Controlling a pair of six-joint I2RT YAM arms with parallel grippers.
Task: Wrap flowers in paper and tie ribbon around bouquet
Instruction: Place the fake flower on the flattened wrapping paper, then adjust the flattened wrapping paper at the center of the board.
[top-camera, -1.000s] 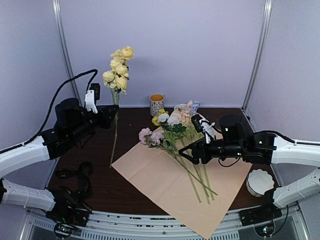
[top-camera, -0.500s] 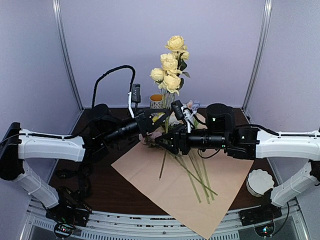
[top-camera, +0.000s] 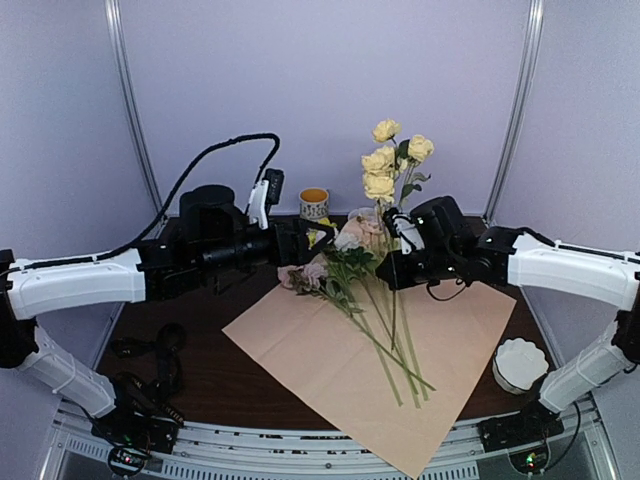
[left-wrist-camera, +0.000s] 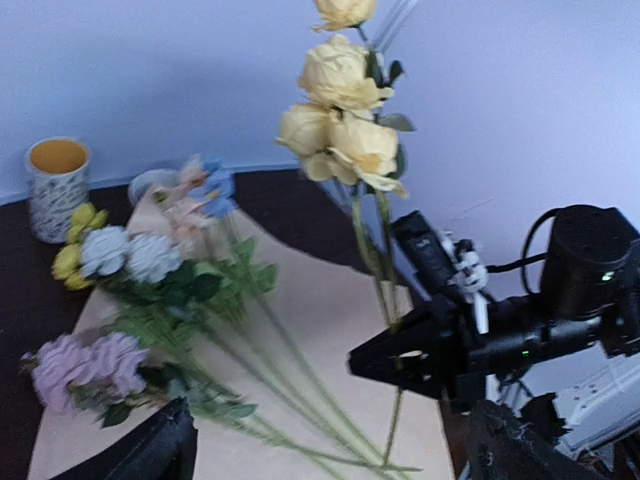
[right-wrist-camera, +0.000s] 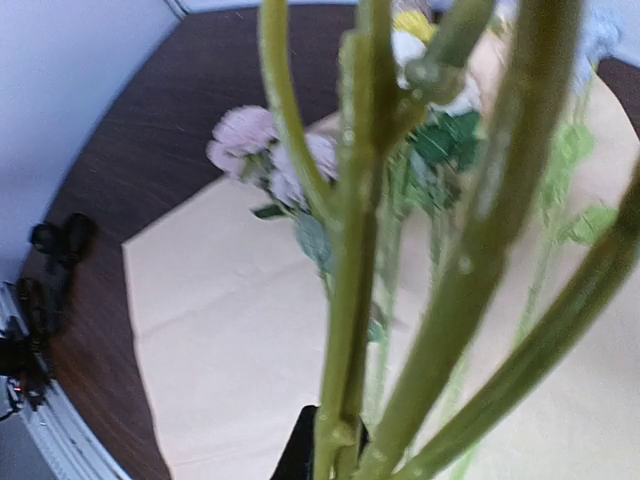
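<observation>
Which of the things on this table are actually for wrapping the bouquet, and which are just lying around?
For the job:
- yellow roses, held upright in the right gripper
- mixed flowers lying on the paper
- paper
- black ribbon

Lying about:
- patterned cup
- white scalloped stack

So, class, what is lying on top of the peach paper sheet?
A bunch of mixed flowers lies across the paper, stems toward the near edge. The right gripper holds yellow roses upright over it. The table under the paper is hidden.
</observation>
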